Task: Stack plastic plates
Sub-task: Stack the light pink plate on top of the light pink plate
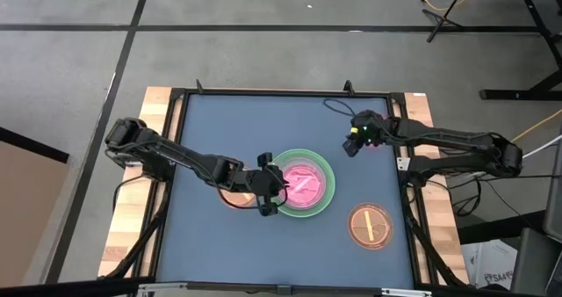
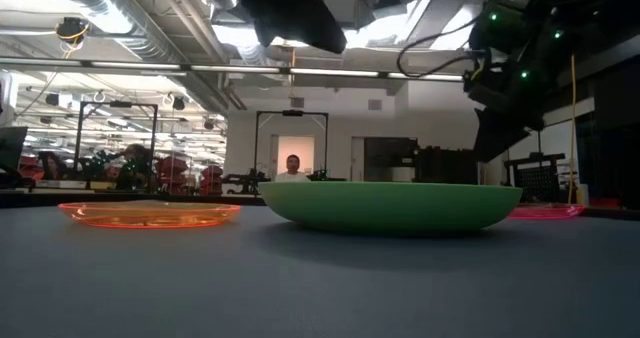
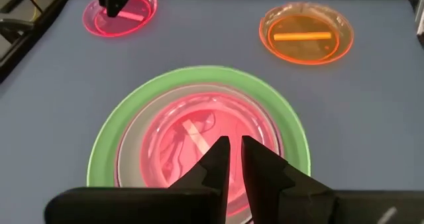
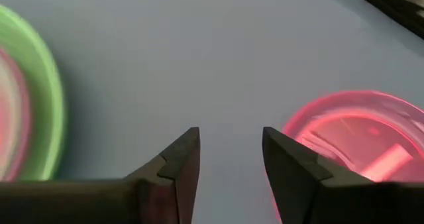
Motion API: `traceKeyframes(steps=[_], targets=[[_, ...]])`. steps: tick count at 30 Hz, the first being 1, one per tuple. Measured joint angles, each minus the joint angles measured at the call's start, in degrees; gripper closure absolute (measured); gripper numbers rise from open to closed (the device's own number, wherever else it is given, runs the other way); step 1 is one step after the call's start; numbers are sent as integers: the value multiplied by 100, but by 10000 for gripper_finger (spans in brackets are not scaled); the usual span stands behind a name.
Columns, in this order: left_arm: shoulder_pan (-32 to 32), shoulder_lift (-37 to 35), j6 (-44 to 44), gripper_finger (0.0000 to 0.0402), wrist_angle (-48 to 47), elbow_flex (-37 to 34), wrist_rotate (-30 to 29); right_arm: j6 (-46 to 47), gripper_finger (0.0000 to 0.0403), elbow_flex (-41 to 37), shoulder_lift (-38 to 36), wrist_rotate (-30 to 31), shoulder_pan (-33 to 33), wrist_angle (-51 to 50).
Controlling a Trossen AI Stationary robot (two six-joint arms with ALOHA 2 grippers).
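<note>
From above, the left gripper [image 1: 274, 194] hovers over the left rim of the green plate [image 1: 327, 168], which holds a stacked pink plate [image 1: 304, 184]. An orange plate [image 1: 370, 226] lies near-right. The left wrist view shows its fingers [image 3: 216, 163] nearly closed, empty. In the right wrist view, the right gripper [image 4: 230, 159] is open beside a small pink plate [image 4: 361, 141].

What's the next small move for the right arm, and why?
Probably slide the right gripper sideways onto the rim of the loose pink plate, then lower. Its fingers are open and empty over bare mat beside that plate, which lies apart from the stack in the green plate, where the left gripper sits.
</note>
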Motion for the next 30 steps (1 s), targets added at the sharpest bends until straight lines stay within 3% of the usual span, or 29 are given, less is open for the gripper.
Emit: traceKeyframes(steps=[15,30], targets=[[0,6,-20,370,-70,0,0,-20,248,-18,0,-6,-1167,-518],[0,11,-46,370,-68,0,0,-23,248,-774,0,-474,-1231,-69]])
